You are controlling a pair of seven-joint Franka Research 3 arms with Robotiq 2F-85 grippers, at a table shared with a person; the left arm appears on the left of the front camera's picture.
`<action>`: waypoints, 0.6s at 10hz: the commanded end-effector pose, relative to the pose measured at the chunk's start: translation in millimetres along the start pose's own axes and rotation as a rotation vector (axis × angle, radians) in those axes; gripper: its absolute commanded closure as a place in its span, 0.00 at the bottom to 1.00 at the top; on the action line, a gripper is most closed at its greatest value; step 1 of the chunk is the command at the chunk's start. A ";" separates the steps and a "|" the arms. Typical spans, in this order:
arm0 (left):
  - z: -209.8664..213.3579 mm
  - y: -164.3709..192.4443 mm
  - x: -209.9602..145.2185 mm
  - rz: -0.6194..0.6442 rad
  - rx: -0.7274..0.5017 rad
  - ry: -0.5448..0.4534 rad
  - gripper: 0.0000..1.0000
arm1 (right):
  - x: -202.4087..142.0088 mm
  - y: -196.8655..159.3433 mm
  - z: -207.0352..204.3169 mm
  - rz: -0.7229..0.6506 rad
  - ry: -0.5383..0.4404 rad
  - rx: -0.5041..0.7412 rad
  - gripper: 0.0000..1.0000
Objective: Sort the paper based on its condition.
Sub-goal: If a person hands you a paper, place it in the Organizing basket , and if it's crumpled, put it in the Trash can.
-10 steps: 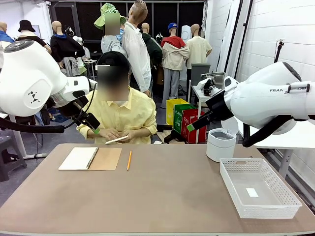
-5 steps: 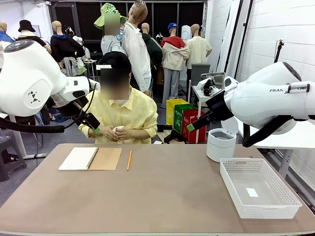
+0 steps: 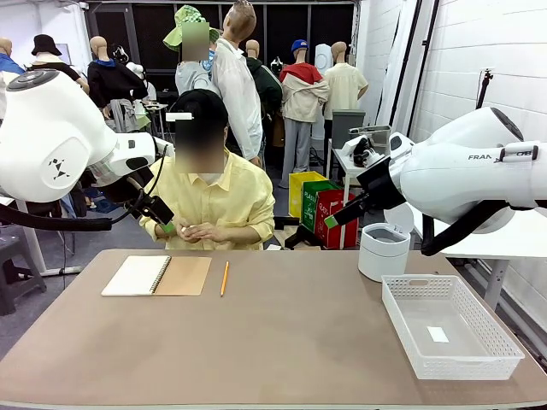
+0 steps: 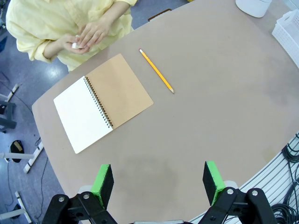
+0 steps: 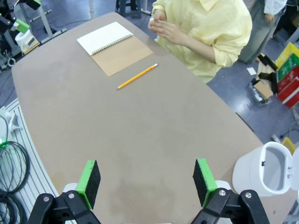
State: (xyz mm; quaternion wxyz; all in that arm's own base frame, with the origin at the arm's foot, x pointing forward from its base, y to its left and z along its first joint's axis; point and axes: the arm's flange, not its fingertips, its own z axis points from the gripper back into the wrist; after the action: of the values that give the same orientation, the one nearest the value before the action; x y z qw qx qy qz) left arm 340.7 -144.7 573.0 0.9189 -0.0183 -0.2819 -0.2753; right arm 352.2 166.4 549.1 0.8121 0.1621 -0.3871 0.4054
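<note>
Paper (image 4: 75,45): small white wad pinched in the person's hands (image 4: 88,36), upper left of the left wrist view, just past the bench (image 4: 210,93) edge. It is scrunched and mostly covered, so I can't tell its long axis or heading.

Left jaws: spread wide with nothing between them, at the bottom of that view. The paper is well apart, up and left of the gap.

Right jaws: also spread and empty, at the bottom of the right wrist view. The hands with the paper are top centre there, well apart.

Open notebook (image 4: 103,102) lies flat near the hands, with a pencil (image 4: 156,71) just beside it. Basket (image 3: 449,325) is lower right in the front view, and the white bin (image 3: 383,251) sits just behind it.
</note>
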 end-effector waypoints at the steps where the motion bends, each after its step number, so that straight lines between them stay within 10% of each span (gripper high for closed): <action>1: -2.2 1.4 -0.8 -0.008 0.001 -0.011 0.00 | -0.9 0.4 -0.1 -0.004 0.002 0.007 0.00; 6: -2.2 1.4 -0.8 -0.008 0.001 -0.011 0.00 | -0.9 0.4 -0.1 -0.004 0.002 0.007 0.00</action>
State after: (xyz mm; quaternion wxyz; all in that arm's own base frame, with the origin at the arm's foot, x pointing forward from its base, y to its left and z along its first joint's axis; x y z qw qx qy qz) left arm 340.7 -144.7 573.0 0.9189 -0.0183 -0.2819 -0.2753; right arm 352.2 166.4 549.1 0.8121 0.1621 -0.3871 0.4054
